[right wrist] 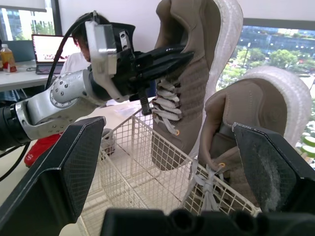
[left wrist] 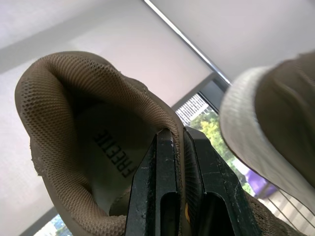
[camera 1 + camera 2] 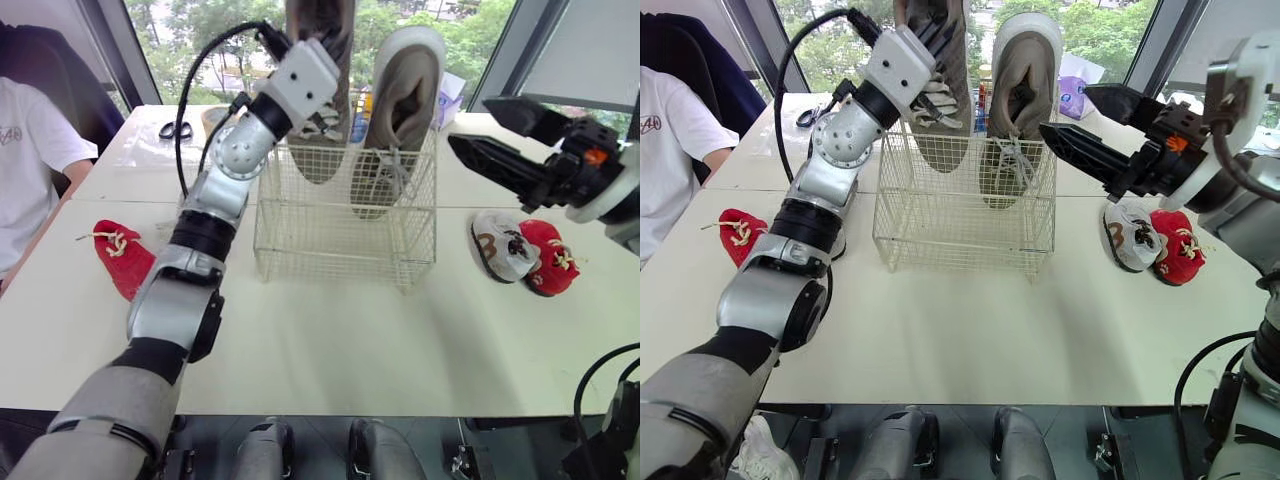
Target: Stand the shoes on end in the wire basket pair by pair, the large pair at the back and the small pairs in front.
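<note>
Left fingers (image 2: 160, 191) are clamped together on the side of the collar of a large tan shoe (image 1: 192, 88), one finger inside the opening and the other outside against the mesh. That shoe hangs heel up and toe down, its toe below the rim of the wire basket (image 3: 340, 240) on the basket's far left side, laces facing the near side. Just beside it, on the far right side of the basket, the second large tan shoe (image 3: 405, 90) stands on its toe as well, its white sole turned to the right and its laces trailing over the wire.

Right fingers (image 3: 495, 165) are spread wide apart and hold nothing; they hover to the right of the basket, pointing toward the second shoe without touching it. Below them on the white surface (image 3: 350, 340) lie a small white-and-grey shoe (image 3: 500, 245) and a small red shoe (image 3: 550, 255), touching each other. Another small red shoe (image 3: 120, 255) lies well apart on the left side of the surface. Farther back on the left are scissors (image 3: 176, 129), and a person in a white shirt (image 3: 25, 160) sits at the left edge.
</note>
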Robot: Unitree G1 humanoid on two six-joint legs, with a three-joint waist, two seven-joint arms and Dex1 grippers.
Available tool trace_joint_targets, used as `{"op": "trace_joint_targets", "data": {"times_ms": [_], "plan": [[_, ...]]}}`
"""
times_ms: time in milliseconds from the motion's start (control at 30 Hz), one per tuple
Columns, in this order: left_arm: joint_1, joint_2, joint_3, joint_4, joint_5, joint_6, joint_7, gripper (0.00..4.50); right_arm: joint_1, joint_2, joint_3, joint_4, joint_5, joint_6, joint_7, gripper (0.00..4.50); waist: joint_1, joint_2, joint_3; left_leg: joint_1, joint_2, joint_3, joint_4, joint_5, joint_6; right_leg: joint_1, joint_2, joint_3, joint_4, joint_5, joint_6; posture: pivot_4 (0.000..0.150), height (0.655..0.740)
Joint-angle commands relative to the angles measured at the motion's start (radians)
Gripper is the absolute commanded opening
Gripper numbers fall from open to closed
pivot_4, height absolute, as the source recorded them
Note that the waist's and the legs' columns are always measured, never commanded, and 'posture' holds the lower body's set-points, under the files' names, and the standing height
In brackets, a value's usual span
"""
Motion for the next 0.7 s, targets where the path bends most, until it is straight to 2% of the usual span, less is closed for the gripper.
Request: {"op": "trace_joint_targets", "data": {"times_ms": [33,67,100,267,333,467,533,700], "plan": [[0.060,0.001,0.023,-0.177,-0.060,0.108,-0.047,0.06,-0.027,-0.012,0.012,0.010,-0.026,-0.044,0.014,4.50,0.000,0.000,0.000,0.000,0.000,0.000,0.000,0.000,0.000,0.000,0.000,0.000,0.000,0.000,0.000,0.150,0.7400],[0.089,-0.005,0.029,-0.228,-0.083,0.160,-0.062,0.73,-0.033,-0.009,0.021,0.018,-0.029,-0.050,0.017,4.50,0.000,0.000,0.000,0.000,0.000,0.000,0.000,0.000,0.000,0.000,0.000,0.000,0.000,0.000,0.000,0.150,0.7400],[0.112,-0.008,0.035,-0.272,-0.098,0.203,-0.069,0.95,-0.038,-0.007,0.029,0.026,-0.034,-0.055,0.021,4.50,0.000,0.000,0.000,0.000,0.000,0.000,0.001,0.000,0.000,0.000,0.000,0.000,0.000,0.000,0.000,0.150,0.7400],[0.207,-0.022,0.080,-0.492,-0.178,0.427,-0.064,3.33,-0.056,0.005,0.085,0.064,-0.084,-0.086,0.045,4.50,-0.001,0.000,0.000,0.000,0.000,-0.001,0.001,0.000,0.000,0.000,0.000,0.000,0.001,0.000,0.000,0.150,0.7400],[0.245,-0.027,0.110,-0.594,-0.229,0.552,-0.056,4.11,-0.057,0.008,0.097,0.079,-0.099,-0.094,0.051,4.50,-0.001,0.000,0.000,0.000,0.000,-0.001,0.001,0.000,0.000,0.000,0.000,0.000,0.001,0.000,0.000,0.150,0.7400],[0.333,0.020,0.160,-0.883,-0.364,0.826,-0.101,4.11,-0.046,0.007,0.121,0.115,-0.175,-0.117,0.038,4.50,-0.013,0.000,0.000,0.000,0.001,-0.001,0.001,0.001,-0.002,0.000,0.001,0.001,0.001,0.000,0.000,0.150,0.7400],[0.380,0.068,0.208,-1.033,-0.536,1.045,-0.154,4.11,-0.037,0.021,0.113,0.151,-0.245,-0.163,0.003,4.50,-0.024,0.000,0.000,0.000,0.001,-0.002,0.001,0.004,-0.006,0.000,0.001,0.001,0.001,0.000,0.000,0.150,0.7400],[0.448,0.192,0.318,-1.190,-0.829,1.367,-0.230,4.11,0.002,0.048,0.097,0.223,-0.341,-0.237,-0.015,4.50,-0.025,0.001,0.000,0.002,0.001,-0.003,0.001,0.005,-0.008,0.002,0.001,0.001,0.002,0.000,0.000,0.150,0.7400]]}}
